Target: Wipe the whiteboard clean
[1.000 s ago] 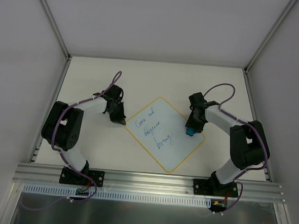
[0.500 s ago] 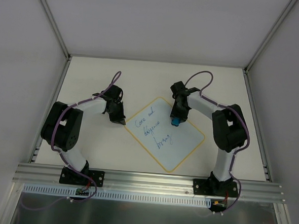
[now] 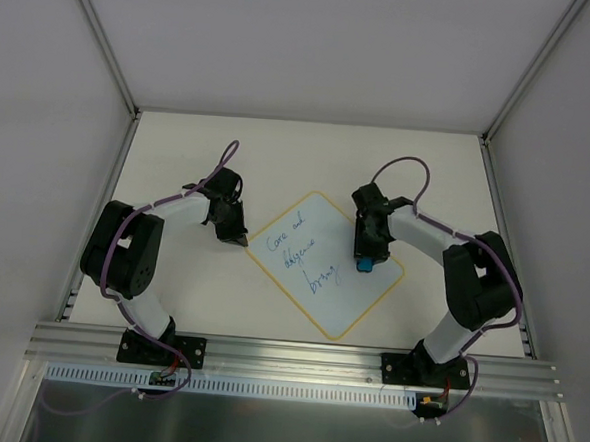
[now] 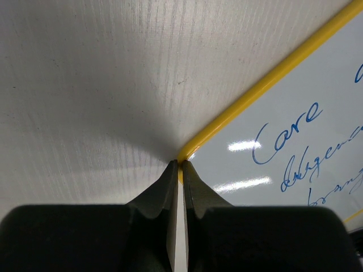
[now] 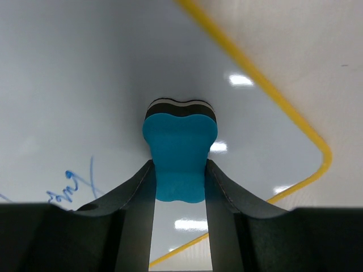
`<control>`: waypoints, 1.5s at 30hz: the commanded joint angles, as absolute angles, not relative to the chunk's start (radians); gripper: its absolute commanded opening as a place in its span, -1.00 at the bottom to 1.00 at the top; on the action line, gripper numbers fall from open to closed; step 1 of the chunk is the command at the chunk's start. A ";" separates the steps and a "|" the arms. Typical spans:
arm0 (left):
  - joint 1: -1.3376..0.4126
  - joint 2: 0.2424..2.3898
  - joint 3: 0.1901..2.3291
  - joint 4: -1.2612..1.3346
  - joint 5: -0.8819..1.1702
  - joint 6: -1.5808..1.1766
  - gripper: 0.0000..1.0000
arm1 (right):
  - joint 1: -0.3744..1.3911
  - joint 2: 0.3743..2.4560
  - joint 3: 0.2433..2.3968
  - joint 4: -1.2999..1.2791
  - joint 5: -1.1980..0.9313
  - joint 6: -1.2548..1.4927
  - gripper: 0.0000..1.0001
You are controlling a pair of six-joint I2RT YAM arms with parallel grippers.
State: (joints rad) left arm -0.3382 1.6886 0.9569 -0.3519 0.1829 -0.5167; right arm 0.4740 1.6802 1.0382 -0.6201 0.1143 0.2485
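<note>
My left arm (image 3: 163,209) rises from its base, bends at the elbow and reaches inward. The wrist is tipped down, so my left jaws point downward. They are pressed together, with only a hairline slit between the fingertips (image 4: 169,180). My right arm (image 3: 430,229) folds in from its own side, forearm stretched toward the middle, wrist turned down. My right jaws stand partly apart, clamped on either side of a blue eraser (image 5: 180,153).

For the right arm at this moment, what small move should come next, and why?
Probably sweep the eraser leftward across the whiteboard onto the blue writing. The right gripper is shut on the eraser over the bare right part of the board. All three lines of writing lie unwiped to its left. The left gripper, shut, sits at the board's left corner, seemingly steadying it.
</note>
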 commanded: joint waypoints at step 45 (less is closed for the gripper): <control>-0.319 1.663 0.931 -0.368 0.187 -0.540 -1.00 | 0.879 1.862 1.176 -0.549 0.050 0.319 -0.99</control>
State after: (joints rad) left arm -0.3267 1.6791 0.9451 -0.3420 0.1902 -0.5331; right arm 0.8894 1.8038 1.1698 -0.5766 0.0772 0.3119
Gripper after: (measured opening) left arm 0.008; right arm 0.389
